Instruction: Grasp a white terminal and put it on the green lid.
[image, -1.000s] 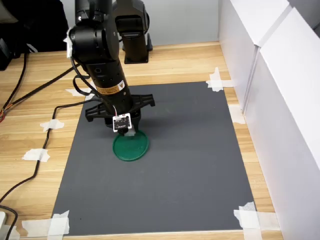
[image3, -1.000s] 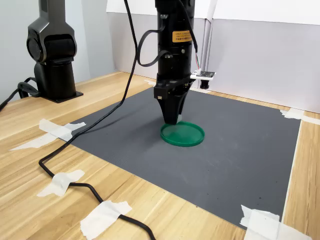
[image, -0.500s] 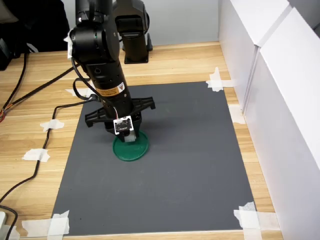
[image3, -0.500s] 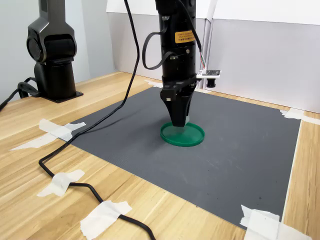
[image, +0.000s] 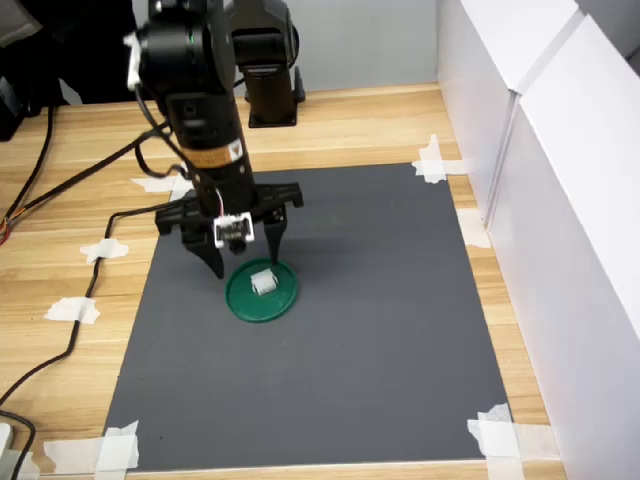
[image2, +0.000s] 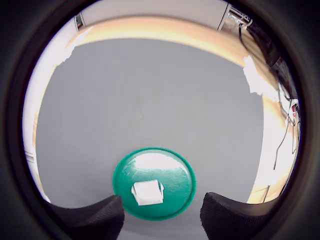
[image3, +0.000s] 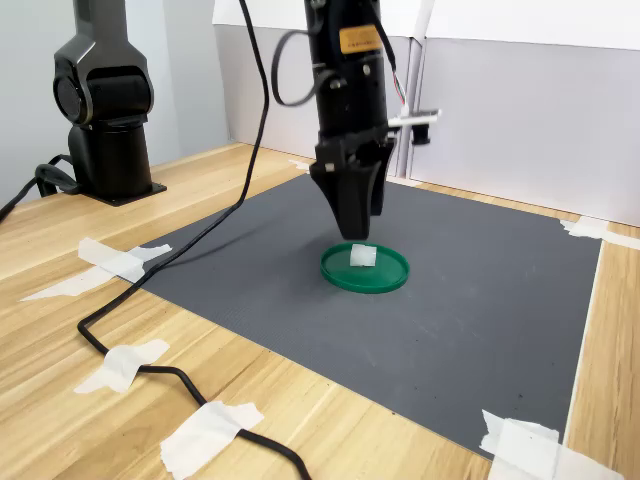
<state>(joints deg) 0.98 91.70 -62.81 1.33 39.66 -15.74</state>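
The terminal (image: 263, 282) lay on the lid (image: 240, 298), inside the rim and touching nothing else; the wrist view showed it (image2: 147, 193) resting on the green disc (image2: 175, 175) off centre, toward the fingertips. The lid sat on a dark grey mat (image: 380, 330) taped to the wooden desk (image: 90, 200). The hand (image: 247, 259) hung above the lid with its two fingers spread wide and held nothing. In the first exterior view one fingertip (image: 216, 266) pointed down just beyond the lid's left edge and the other above its upper right edge. In the second exterior view the hand (image3: 353, 232) stood clear above the terminal (image3: 362, 257), with a gap between them. A black cable (image3: 150, 350) trailed across the desk.
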